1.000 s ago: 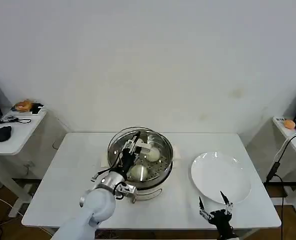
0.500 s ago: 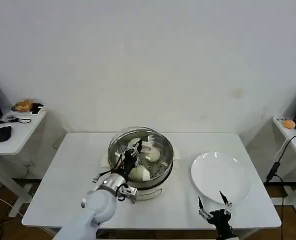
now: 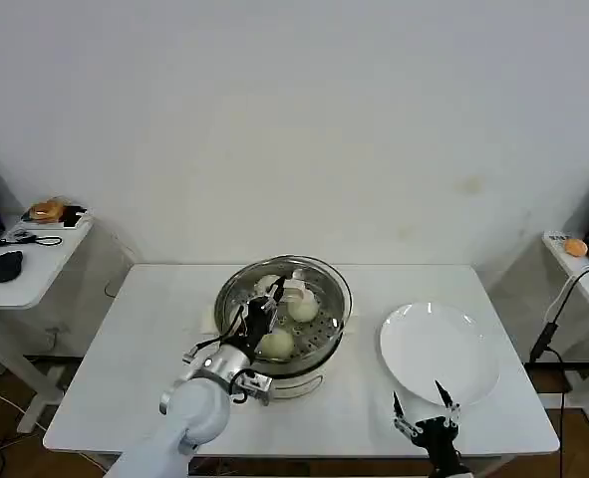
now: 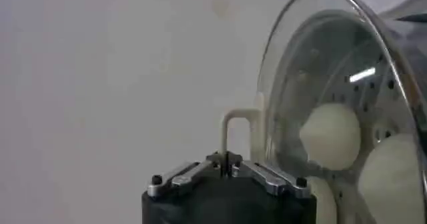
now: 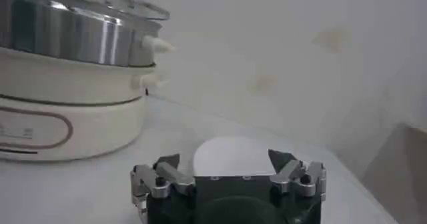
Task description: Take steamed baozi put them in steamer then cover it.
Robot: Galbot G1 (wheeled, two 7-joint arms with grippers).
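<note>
The left hand (image 3: 266,311) is held over the near-left part of the steamer (image 3: 319,349), shut just short of the beige bar handle (image 4: 235,133) of the glass cover (image 3: 336,282). In the left wrist view its fingers are seen pressed together with nothing between them. The cover is just beyond the hand, over the steamer, and it sits a little toward the side of the white plate (image 3: 440,351); it cannot be told whether its rim rests fully on the pot. Steamed baozi (image 3: 277,343) are seen through the glass, lying in the steamer just under the hand.

The right hand (image 3: 425,417) is parked at the near edge of the white surface (image 3: 154,339), with its fingers spread apart and nothing between them. The plate lies just beyond it.
</note>
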